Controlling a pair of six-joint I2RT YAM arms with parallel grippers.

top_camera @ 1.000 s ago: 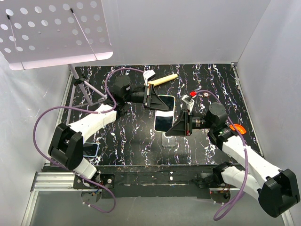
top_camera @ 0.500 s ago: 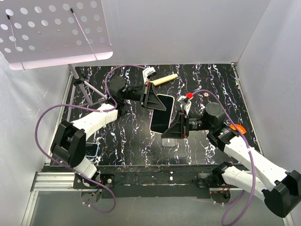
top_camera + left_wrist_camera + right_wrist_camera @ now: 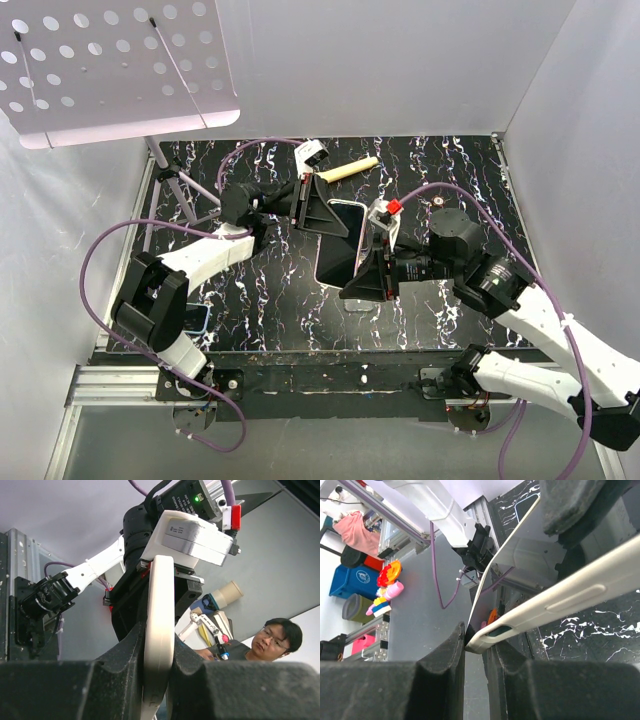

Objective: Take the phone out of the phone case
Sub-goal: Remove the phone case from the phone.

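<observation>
Two hands, one object: left hand is clamped on the far end of the phone case. The phone sits in the case, held above the middle of the table, long axis running far edge to near edge. Right hand pinches the near end. Neither hand is nearer, so I'd peel across that axis.

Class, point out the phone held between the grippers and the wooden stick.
phone (image 3: 337, 246): top external view, middle of its dark screen.
wooden stick (image 3: 350, 170): top external view, middle of its shaft.
</observation>
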